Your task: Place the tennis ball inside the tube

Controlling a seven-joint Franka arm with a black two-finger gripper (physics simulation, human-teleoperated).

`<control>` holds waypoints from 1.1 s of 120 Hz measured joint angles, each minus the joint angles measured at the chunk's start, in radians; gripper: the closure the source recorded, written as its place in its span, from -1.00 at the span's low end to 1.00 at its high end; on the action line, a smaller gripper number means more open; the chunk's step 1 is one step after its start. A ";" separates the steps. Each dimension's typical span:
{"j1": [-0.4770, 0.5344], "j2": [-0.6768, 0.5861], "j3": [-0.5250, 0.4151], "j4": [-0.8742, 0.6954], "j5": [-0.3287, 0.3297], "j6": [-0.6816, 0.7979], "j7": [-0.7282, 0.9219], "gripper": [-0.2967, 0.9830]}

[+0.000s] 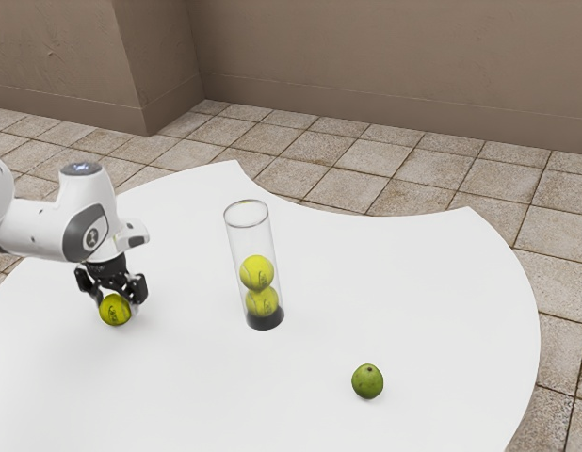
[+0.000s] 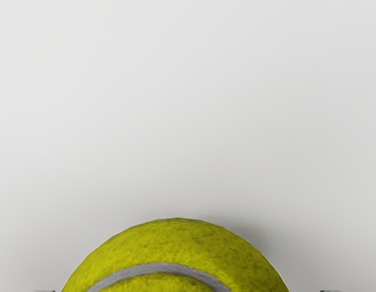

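Exterior view: tube (image 1: 238,241) upright on the white tabletop (image 1: 413,282), clear walls, black base (image 1: 265,318). Two balls in it, stacked: upper ball (image 1: 256,272), lower ball (image 1: 263,302). My gripper (image 1: 115,303) is off the tube's side toward the exterior view's left, pointing down, well apart from the tube. Tennis ball (image 1: 113,311) is right there too, between my spread fingers (image 1: 138,289), low at the tabletop, outside the tube. Gripper reads as released, straddling the ball, no grasp. Lime (image 1: 367,381): on the tabletop, past the tube toward the exterior view's right, nearer the camera than the tube. Behind the tube, beyond the tabletop's edge: tiled floor (image 1: 432,179), then brown wall (image 1: 385,66).

Wrist view: same tennis ball under my hand, yellow-green felt, pale curved seam, white tabletop around it. Slivers of the fingertips stand either side of it, with gaps.
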 joint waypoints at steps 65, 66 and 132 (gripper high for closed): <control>0.013 -0.068 -0.001 -0.005 -0.021 -0.049 -0.010 -0.05; 0.013 -0.076 -0.002 -0.005 -0.023 -0.054 -0.011 -0.05; -0.006 -0.308 -0.261 0.311 -0.087 -0.480 -0.030 0.04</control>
